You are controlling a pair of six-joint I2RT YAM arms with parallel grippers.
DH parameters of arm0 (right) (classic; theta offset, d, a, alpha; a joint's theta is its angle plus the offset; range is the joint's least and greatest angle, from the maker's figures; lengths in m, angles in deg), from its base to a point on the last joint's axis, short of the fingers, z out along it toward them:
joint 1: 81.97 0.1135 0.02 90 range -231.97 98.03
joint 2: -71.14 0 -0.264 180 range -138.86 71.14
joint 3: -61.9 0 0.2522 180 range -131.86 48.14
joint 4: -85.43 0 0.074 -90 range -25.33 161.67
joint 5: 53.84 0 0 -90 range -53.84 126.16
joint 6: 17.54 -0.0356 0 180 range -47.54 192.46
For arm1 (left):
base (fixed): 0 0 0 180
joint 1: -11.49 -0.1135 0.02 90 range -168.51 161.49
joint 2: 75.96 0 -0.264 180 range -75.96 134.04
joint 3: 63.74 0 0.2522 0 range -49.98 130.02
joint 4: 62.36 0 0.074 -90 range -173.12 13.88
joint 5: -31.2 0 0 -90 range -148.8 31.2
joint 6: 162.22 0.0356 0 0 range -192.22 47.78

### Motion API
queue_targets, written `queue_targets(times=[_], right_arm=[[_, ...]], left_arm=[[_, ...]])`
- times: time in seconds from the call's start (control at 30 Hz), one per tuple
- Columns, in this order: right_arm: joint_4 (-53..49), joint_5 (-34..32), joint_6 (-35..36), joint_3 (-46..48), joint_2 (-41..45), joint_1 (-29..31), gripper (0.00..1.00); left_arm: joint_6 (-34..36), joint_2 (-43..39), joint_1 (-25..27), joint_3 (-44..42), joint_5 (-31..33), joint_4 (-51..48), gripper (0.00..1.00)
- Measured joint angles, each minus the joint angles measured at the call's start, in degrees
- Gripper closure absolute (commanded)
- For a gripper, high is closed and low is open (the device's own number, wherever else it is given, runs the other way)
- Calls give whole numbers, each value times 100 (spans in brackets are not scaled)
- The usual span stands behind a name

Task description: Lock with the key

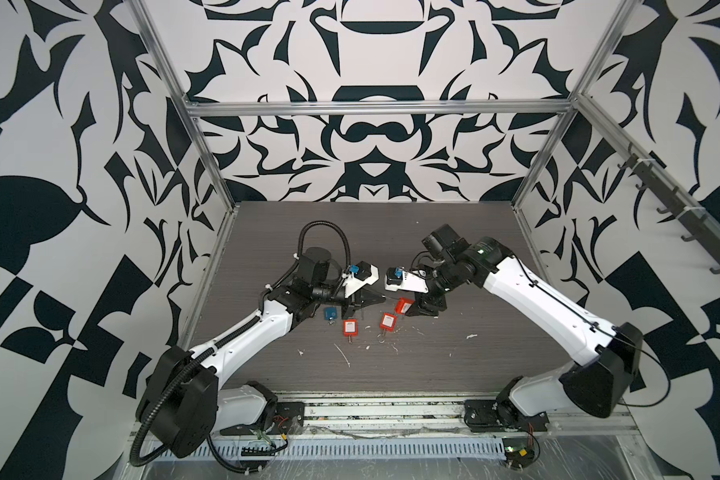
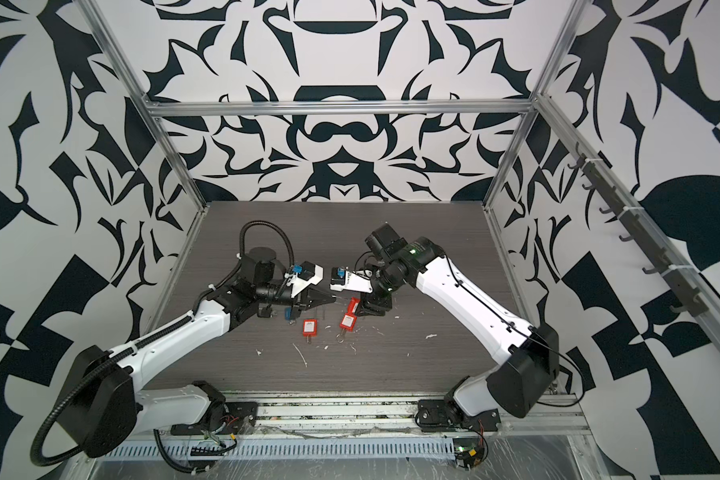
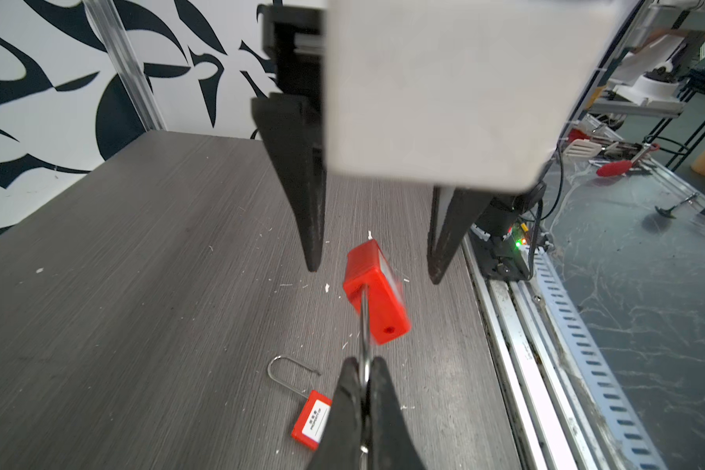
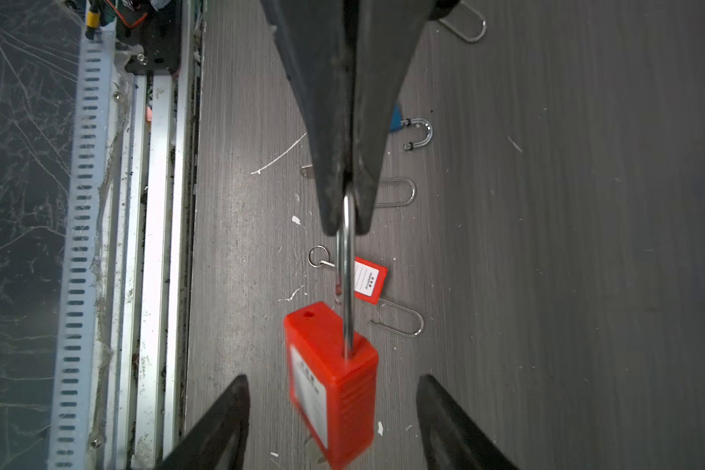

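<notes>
Left hand [image 3: 365, 368] pinching padlock shackle [image 4: 347, 280], right hand [image 4: 332, 380] spread

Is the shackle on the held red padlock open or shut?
Open. In the right wrist view the red padlock shows an empty hole on top; only one shackle leg enters the body. The left pincer grips the shackle.

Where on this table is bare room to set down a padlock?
Free: the far half of the table, between the arms and the back wall; also the near strip by the front rail, with only white scraps. Crowded: the middle, where the left gripper holds a red padlock near two red padlocks and a blue padlock.
</notes>
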Motion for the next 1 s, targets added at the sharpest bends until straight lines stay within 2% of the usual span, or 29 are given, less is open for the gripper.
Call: queue_targets(times=[0.17,0.6,0.8,1.0], right_arm=[[-90,-214,37,138,369,0,40],[-374,-7,96,20,127,0,56],[-474,118,184,-166,-7,0,72],[-538,144,186,-225,-33,-7,80]], left_arm=[[-337,-153,0,-168,-94,481,100],[-728,-192,0,-496,-376,1169,100],[-813,-192,0,-501,-448,1322,100],[-892,-190,0,-599,-538,1543,100]])
